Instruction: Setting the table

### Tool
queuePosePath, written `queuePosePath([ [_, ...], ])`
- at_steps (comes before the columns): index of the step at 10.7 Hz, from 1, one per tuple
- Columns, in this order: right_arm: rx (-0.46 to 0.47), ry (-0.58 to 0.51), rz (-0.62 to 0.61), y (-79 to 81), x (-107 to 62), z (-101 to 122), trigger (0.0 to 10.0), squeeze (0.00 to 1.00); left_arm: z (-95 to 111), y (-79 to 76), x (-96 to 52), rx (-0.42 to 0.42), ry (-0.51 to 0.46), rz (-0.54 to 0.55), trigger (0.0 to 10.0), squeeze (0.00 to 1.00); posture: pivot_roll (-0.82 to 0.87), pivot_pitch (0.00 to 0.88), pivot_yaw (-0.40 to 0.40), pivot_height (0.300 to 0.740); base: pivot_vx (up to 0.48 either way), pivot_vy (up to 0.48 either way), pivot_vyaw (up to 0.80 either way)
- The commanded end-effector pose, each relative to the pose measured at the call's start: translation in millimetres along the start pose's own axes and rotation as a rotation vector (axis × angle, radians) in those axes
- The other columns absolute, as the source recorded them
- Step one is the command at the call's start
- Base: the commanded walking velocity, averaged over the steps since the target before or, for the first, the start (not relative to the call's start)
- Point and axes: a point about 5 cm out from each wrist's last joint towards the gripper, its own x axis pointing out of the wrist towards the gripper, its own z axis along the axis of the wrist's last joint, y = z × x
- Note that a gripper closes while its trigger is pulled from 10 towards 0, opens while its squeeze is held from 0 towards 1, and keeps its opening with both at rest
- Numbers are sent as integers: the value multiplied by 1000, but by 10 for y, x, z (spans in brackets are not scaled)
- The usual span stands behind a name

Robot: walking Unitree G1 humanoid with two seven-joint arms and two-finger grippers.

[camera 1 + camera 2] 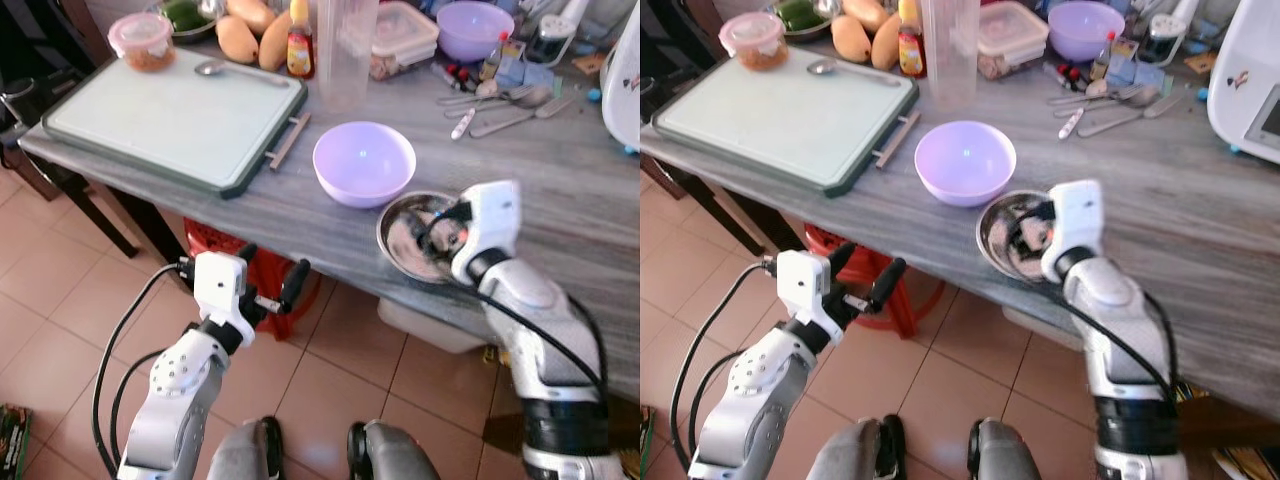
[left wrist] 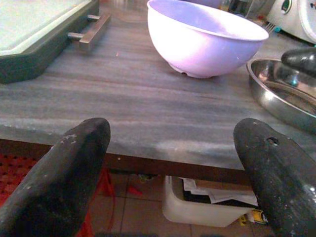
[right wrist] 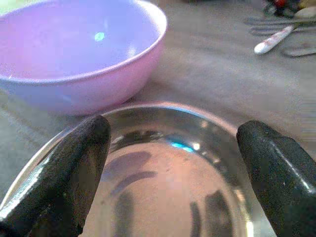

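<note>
A steel plate (image 1: 400, 250) lies at the near edge of the grey table (image 1: 560, 190), just right of a lilac bowl (image 1: 363, 162). My right gripper (image 1: 436, 226) hovers open right over the plate, fingers spread above its shiny inside (image 3: 173, 197), holding nothing. The bowl (image 3: 74, 64) stands just beyond the plate. My left gripper (image 1: 272, 272) is open in front of the table edge, over the floor, aimed toward the bowl (image 2: 207, 39) and the plate (image 2: 281, 94).
A green cutting board (image 1: 170, 115) with a spoon (image 1: 235, 70) fills the table's left. Mangoes, a sauce bottle (image 1: 299, 45), a clear jug (image 1: 345, 50), containers, a second lilac bowl (image 1: 475, 28) and loose cutlery (image 1: 500, 105) crowd the back. A red stool (image 1: 255, 270) stands under the table.
</note>
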Motion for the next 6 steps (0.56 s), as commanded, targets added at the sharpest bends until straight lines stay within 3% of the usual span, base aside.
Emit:
queuePosePath([
  [1,-6,-23,-20,-8,-41,34,10000,0,-29,24,-18,0,12,11,10000,0,-58,146,25,740,0,0,0],
  [5,-68,-227,-144,32,-344,133,10000,0,15,130,-12,25,-4,147,10000,0,-56,153,15,740,0,0,0],
  [6,-40,-251,-145,65,-395,108,10000,0,31,146,-11,27,-7,161,10000,0,-57,155,15,740,0,0,0],
])
